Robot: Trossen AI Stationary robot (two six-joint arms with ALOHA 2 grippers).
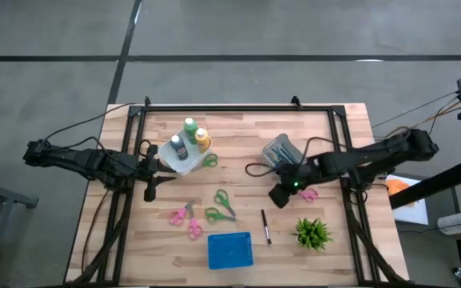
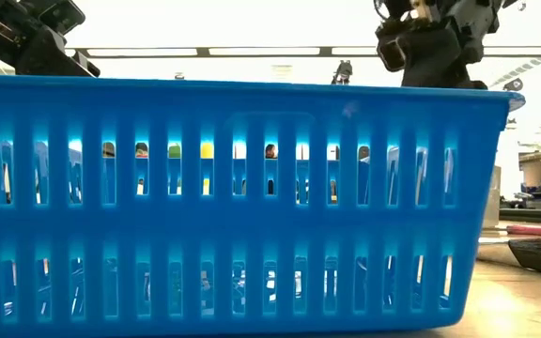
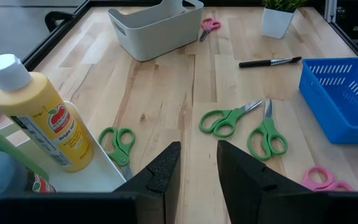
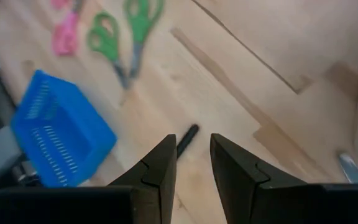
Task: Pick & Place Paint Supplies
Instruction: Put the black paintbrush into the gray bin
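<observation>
Three squeeze bottles stand upright in a white tray point(image 1: 184, 162) at the far left: green point(image 1: 190, 126), yellow-orange point(image 1: 202, 140) and dark grey point(image 1: 179, 147). A thin black brush point(image 1: 266, 226) lies flat on the table near the front. More brushes lie in a grey bin point(image 1: 282, 150). My left gripper point(image 1: 155, 181) hovers open just in front of the tray, with the yellow-orange bottle point(image 3: 42, 118) beside it. My right gripper point(image 1: 282, 195) hangs open, tilted down, in front of the grey bin, above the bare wood. The black brush's end point(image 4: 187, 139) shows beyond its fingertips.
A blue basket point(image 1: 230, 250) stands at the front edge and fills the low view point(image 2: 242, 197). Green scissors point(image 1: 224, 200) and pink scissors point(image 1: 184, 216) lie mid-table, and another pink pair point(image 1: 310, 194) lies under my right arm. A potted plant point(image 1: 312, 232) stands front right.
</observation>
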